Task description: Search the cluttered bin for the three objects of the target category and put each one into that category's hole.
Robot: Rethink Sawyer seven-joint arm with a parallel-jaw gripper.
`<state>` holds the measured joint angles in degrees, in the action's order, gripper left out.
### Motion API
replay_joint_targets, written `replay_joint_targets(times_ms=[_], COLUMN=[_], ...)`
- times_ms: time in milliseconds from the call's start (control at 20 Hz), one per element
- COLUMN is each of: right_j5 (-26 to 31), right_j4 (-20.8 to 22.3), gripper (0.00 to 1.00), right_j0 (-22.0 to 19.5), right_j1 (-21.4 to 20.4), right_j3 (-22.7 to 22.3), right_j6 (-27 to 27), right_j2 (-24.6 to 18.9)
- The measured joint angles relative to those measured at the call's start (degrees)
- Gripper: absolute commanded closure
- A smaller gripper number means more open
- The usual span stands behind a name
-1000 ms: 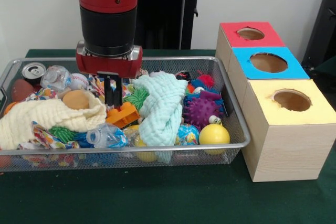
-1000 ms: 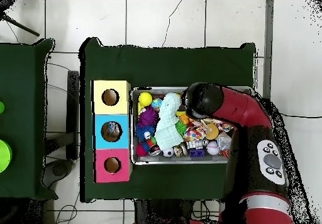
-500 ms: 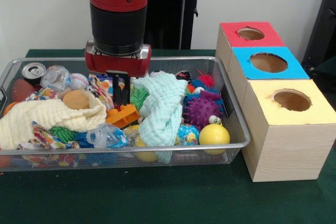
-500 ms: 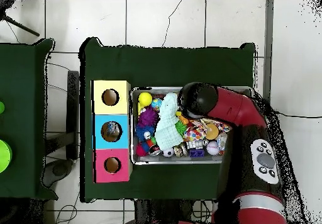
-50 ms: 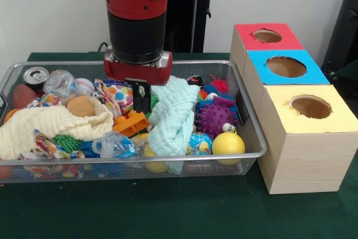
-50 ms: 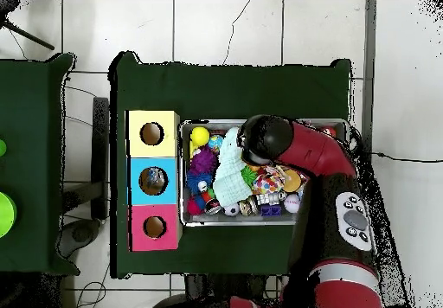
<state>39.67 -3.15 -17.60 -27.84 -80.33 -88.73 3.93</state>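
Note:
A wire bin (image 5: 254, 138) holds a jumble of toys and cloths. My gripper (image 5: 141, 98) hangs low inside it with its black fingers together and nothing held. It is just above an orange toy block (image 5: 131, 122) and right beside the left fold of a mint cloth (image 5: 170, 113). A green spiky ball behind the gripper is mostly hidden. A purple spiky ball (image 5: 215, 117) and a yellow ball (image 5: 228, 144) lie to the right. In the overhead view the red arm (image 6: 298, 149) covers the gripper.
Three boxes with holes stand right of the bin: red (image 5: 267, 36), blue (image 5: 286, 66), yellow (image 5: 311, 106). A cream cloth (image 5: 50, 124), a plastic bottle (image 5: 112, 145), a can (image 5: 36, 75) and a baseball (image 5: 84, 86) fill the bin's left part.
The arm has slid rightward in the front view, from beside the cream cloth to the edge of the mint cloth. Its height is about the same.

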Motion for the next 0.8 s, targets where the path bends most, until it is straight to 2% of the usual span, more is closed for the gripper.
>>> replay_joint_targets(times_ms=[800], right_j5=[0.00], right_j4=[-0.06], gripper=[1.00], right_j0=[1.51], right_j1=[1.72], right_j3=[1.03], right_j6=[-1.17], right_j2=[0.29])
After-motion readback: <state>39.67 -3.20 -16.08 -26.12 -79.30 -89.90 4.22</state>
